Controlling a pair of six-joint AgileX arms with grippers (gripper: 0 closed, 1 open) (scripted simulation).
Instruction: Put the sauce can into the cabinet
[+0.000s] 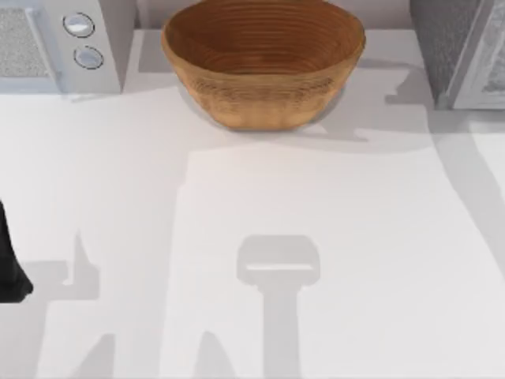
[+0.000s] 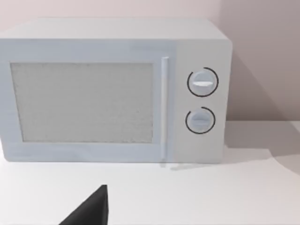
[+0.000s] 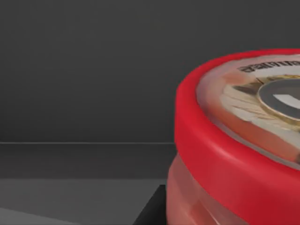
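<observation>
- The sauce can (image 3: 234, 154) is sitting very close to the right wrist camera, tilted, with its red rim and a pale label ring around a grey round centre facing that camera.
- A line of dark lettering is curving along the top of the can's label, but it is too blurred to read.
- Behind the can, dark grey walls and a dark floor are closing in on all sides, so the can is lying within a dark enclosure; I cannot tell from that view alone which unit it is.
- A black edge is showing just beside the can's lower side; whether the right gripper's fingers are clamped on the can or spread I cannot tell.
- The cabinet (image 1: 454, 47) is standing at the far right corner of the table (image 1: 237, 197), dark speckled body with a pale framed panel.
- The left arm (image 1: 9, 264) is waiting at the table's left edge; a black fingertip (image 2: 91, 211) is poking into the left wrist view, and its opening cannot be judged.
- The microwave (image 2: 112, 89), white with two round knobs, is facing the left wrist camera and carrying no readable marking.
- The woven basket (image 1: 263, 59) is resting at the far middle of the table.
</observation>
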